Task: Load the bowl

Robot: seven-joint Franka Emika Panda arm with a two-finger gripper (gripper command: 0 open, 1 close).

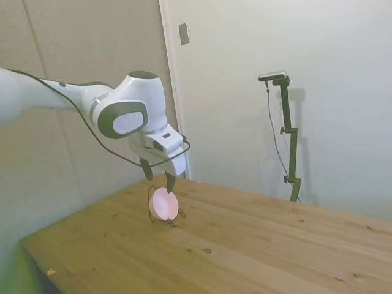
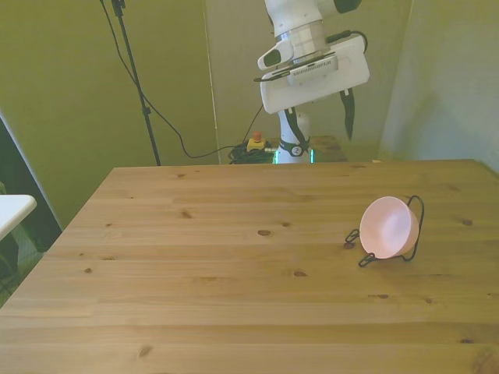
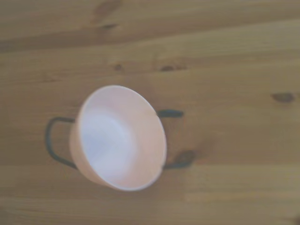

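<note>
We saw the wide wooden plank table (image 2: 195,257) carrying everything, its knotted boards bare around the load. Above it hung the white Franka arm (image 1: 125,110), reaching out level, with its tool (image 1: 158,174) pointing down just above the rack and not touching anything; its two dark fingers (image 1: 169,180) stood apart with nothing between them. The small round pale pink plastic bowl (image 2: 387,227) sat tipped on its side in the thin black wire rack (image 2: 415,224), toward the front view's right, its open mouth facing the front view's left. In the wrist view the bowl (image 3: 119,138) lay between the rack's dark wire loops (image 3: 52,140).
</note>
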